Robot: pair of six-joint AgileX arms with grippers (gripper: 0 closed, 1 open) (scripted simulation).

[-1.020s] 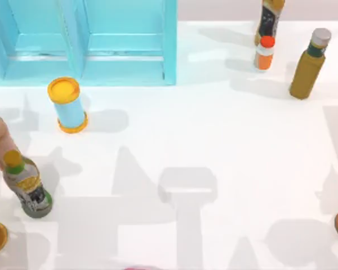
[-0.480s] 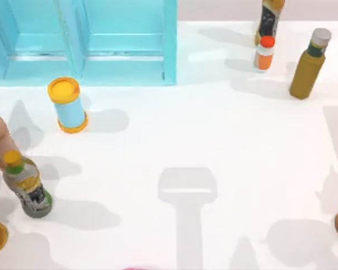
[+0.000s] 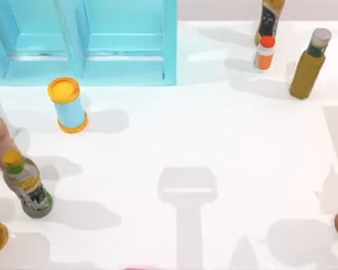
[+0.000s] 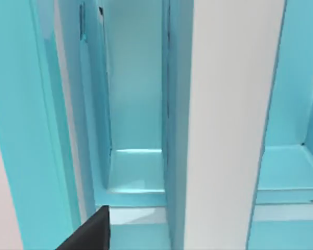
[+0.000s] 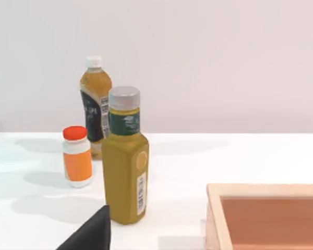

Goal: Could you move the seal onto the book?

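White table (image 3: 214, 140) carries bottles and a light-blue cabinet (image 3: 124, 39); I can spot neither seal nor book. My grippers' spread I cannot tell. Searching blind, I risk toppling the olive bottle (image 5: 125, 166).

A matte black, angular gripper tip (image 4: 88, 234) shows in each wrist view (image 5: 91, 233).
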